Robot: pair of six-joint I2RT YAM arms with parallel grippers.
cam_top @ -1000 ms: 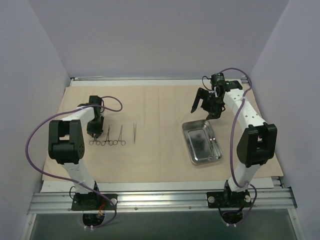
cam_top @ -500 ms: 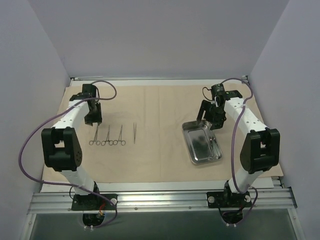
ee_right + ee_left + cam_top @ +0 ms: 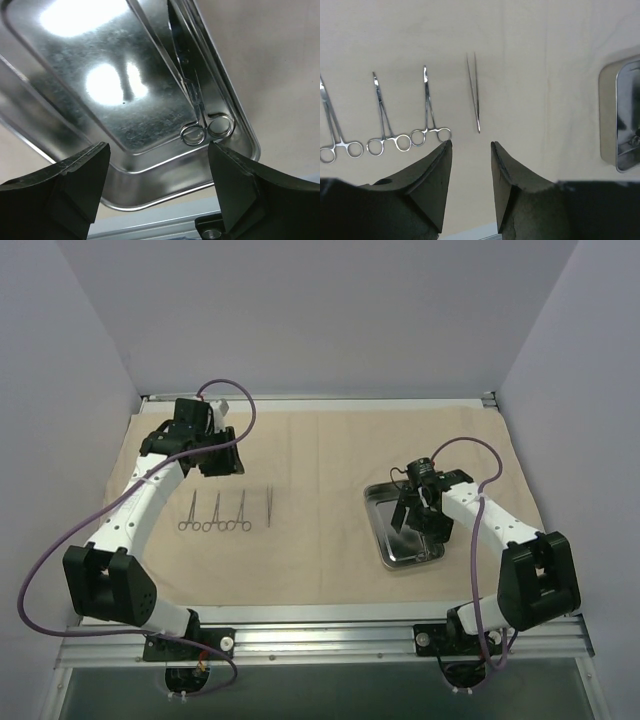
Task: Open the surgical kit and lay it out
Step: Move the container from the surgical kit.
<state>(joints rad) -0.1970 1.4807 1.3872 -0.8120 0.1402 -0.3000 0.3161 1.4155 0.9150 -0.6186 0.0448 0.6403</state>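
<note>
The beige cloth (image 3: 330,450) lies spread flat over the table. On its left part three ring-handled forceps (image 3: 215,512) and thin tweezers (image 3: 269,506) lie in a row. My left gripper (image 3: 228,462) hovers behind them, apart from them. In the left wrist view the forceps (image 3: 431,117) and tweezers (image 3: 475,95) lie beyond my left gripper (image 3: 471,145), which is open and empty. The steel tray (image 3: 385,540) sits on the right. My right gripper (image 3: 420,523) hangs low over it. In the right wrist view that gripper (image 3: 157,147) is open wide above the tray (image 3: 165,167), where one forceps (image 3: 192,90) lies along the wall.
White walls close in the table on the left, back and right. An aluminium rail (image 3: 320,640) carries both arm bases at the near edge. A purple cable (image 3: 60,530) loops off the left arm. The tray's edge (image 3: 607,120) shows at the right of the left wrist view.
The left arm has lifted off the row of forceps and swung back, its jaws a little wider. The right arm has come forward and down from the back right to over the tray.
</note>
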